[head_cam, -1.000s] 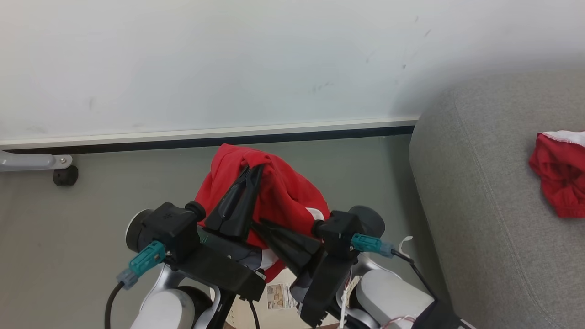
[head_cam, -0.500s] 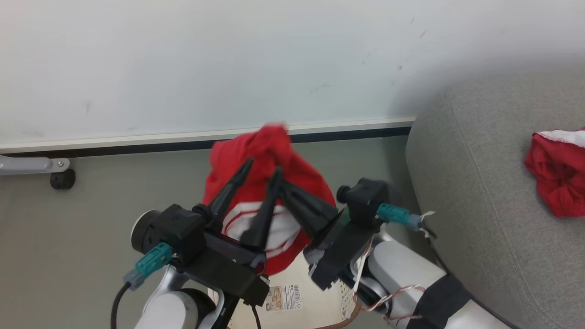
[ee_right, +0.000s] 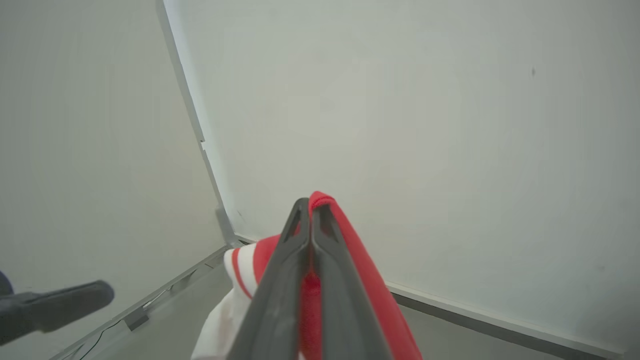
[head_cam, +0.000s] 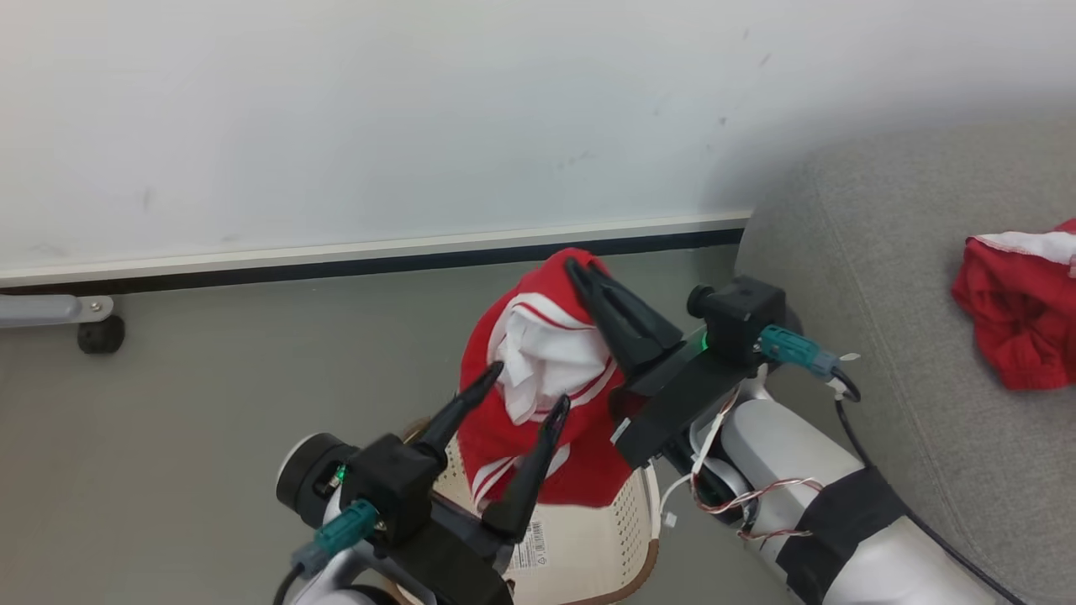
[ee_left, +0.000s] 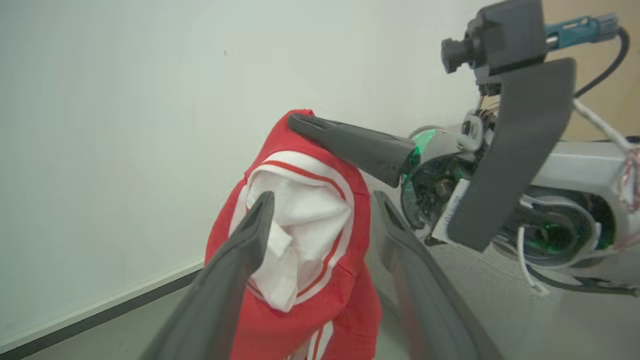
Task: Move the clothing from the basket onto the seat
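— Where's the clothing?
— One red garment (head_cam: 588, 462), with white panels and striped trim, hangs bunched above the basket (head_cam: 626, 538). Its top fold is pinched in the closed jaws of the right gripper (head_cam: 577, 267).
— Any more?
— A second red piece (head_cam: 1013, 328), white-edged, lies crumpled on the grey seat (head_cam: 866, 252).
— The basket?
— Cream, perforated, brown-rimmed, near the seat.

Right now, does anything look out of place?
Nothing spilled or damaged. One red garment hangs bunched from the shut right gripper above the basket, the open left gripper beside it; a second garment lies crumpled on the seat.
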{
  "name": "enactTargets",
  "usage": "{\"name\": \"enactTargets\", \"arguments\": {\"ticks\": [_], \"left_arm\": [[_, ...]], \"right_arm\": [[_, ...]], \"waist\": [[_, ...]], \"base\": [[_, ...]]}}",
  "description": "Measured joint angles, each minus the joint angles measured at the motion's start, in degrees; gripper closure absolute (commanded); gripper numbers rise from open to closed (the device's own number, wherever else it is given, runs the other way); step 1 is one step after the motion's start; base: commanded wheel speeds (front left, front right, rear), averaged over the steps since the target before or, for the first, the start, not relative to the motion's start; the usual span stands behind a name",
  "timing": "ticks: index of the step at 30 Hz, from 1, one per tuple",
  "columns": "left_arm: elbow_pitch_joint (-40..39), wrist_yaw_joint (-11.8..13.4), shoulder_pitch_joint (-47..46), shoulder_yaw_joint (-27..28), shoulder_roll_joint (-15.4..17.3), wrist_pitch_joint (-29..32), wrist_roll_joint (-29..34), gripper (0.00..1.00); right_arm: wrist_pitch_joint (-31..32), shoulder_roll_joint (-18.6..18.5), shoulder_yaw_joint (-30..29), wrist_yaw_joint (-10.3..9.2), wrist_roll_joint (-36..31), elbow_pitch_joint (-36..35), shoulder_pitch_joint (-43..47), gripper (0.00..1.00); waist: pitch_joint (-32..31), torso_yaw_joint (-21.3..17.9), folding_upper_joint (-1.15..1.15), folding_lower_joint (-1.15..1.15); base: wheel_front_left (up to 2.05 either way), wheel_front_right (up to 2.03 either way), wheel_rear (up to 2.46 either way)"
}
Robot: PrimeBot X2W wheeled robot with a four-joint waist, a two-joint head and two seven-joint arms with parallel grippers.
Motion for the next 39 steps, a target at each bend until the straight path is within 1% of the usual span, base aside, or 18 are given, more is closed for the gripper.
{"name": "enactTargets", "arguments": {"ticks": [5, 13, 16, 21, 23, 26, 27, 28, 29, 36, 39], "left_arm": [[-0.42, -0.05, 0.98, -0.94, 0.87, 0.49, 0.89, 0.0], [-0.89, -0.08, 2.23, -2.32, 2.75, 1.62, 3.05, 0.0], [-1.19, -0.51, 2.23, -2.38, 3.42, 1.63, 3.47, 0.0], [-1.78, -0.51, 2.22, -2.27, 4.27, 1.9, 3.89, 0.0], [-2.35, -0.51, 2.21, -2.25, 4.68, 2.13, 4.17, 0.0], [-2.61, -0.51, 2.21, -2.23, 5.2, 2.41, 4.33, 0.0], [-2.61, -0.51, 2.21, -2.23, 5.2, 2.41, 4.33, 0.0], [-2.74, -0.51, 2.21, -2.23, 5.34, 2.57, 4.34, 0.0], [-3.12, -0.51, 2.22, -2.23, 5.47, 2.63, 4.35, 0.0], [-4.39, -0.51, 2.21, -2.19, 6.25, 3.61, 4.69, 0.0], [-4.66, -0.55, 2.21, -2.2, 6.46, 4.13, 4.75, 0.0]], "right_arm": [[-0.26, -1.02, -1.2, -0.3, 0.01, 0.42, -0.02, 1.0], [-0.77, -2.65, -3.71, -2.04, 0.01, 0.01, -0.01, 1.0], [-0.91, -3.37, -4.78, -2.94, 0.01, -0.51, 0.09, 1.0], [-0.94, -4.64, -6.71, -3.81, 0.01, -1.32, 0.38, 1.0], [-0.96, -5.59, -7.84, -4.7, 0.01, -1.83, 1.36, 1.0], [-0.99, -6.38, -9.03, -5.26, 0.01, -2.6, 2.07, 1.0], [-0.99, -6.38, -9.03, -5.26, 0.01, -2.6, 2.07, 1.0], [-1.0, -6.57, -9.36, -5.31, 0.02, -2.91, 2.29, 1.0], [-1.0, -6.79, -9.93, -5.75, 0.05, -3.37, 2.46, 1.0], [-1.01, -7.3, -12.15, -6.76, 0.47, -5.35, 4.62, 1.0], [-1.01, -7.6, -13.13, -6.83, 0.47, -5.9, 4.87, 1.0]], "waist": [[0.42, -1.06, 0.0, 0.0], [1.59, -4.56, 0.0, 0.0], [2.14, -6.3, 0.0, 0.0], [3.05, -9.65, 0.0, 0.0], [3.57, -11.85, 0.0, 0.0], [4.08, -14.08, 0.0, 0.0], [4.08, -14.08, 0.0, 0.0], [4.25, -14.84, 0.0, 0.0], [4.59, -16.33, 0.0, 0.0], [5.9, -21.47, 0.0, -0.01], [6.53, -23.47, 0.0, -0.01]], "base": [[0.0, 0.0, 0.0], [0.0, 0.0, 0.0], [0.0, 0.0, 0.0], [0.0, 0.0, 0.0], [0.0, 0.0, 0.0], [0.0, 0.0, 0.0], [0.0, 0.0, 0.0], [0.0, 0.0, 0.0], [0.0, 0.0, 0.0], [0.0, 0.0, 0.0], [0.0, 0.0, 0.0]]}}
